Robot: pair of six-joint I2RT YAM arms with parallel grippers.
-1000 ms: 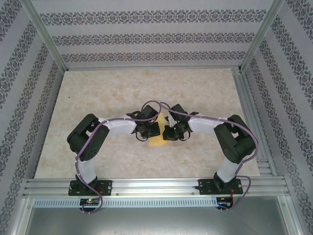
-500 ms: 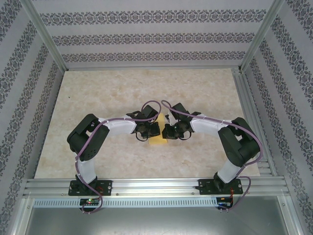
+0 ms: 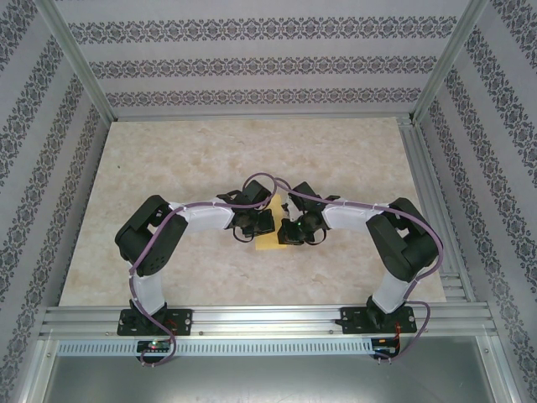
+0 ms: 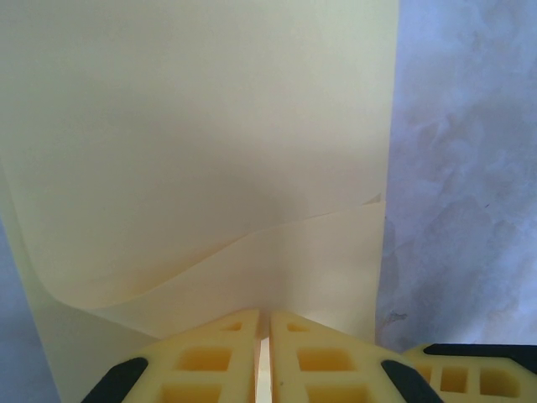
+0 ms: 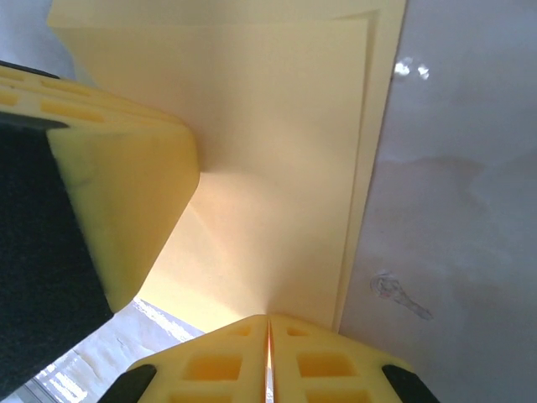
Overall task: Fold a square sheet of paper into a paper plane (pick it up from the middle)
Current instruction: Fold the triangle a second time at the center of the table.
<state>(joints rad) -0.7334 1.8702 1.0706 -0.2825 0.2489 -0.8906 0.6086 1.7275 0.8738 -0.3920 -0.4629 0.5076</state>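
The square sheet of paper [image 3: 270, 244] lay just short of the middle of the table [image 3: 168, 159], toward its near edge, already folded into layers. Seen from the left wrist, its upper layer [image 4: 201, 143] bowed over a lower one, and from the right wrist its stacked edges [image 5: 277, 168] ran side by side. The left gripper [image 4: 263, 336] was clenched on one edge of the paper, fingers pressed together. The right gripper [image 5: 268, 336] was over the paper from the opposite side. Both [image 3: 256, 227] [image 3: 289, 233] met over the middle of the table, nearly touching. I couldn't tell whether the paper rested on the table.
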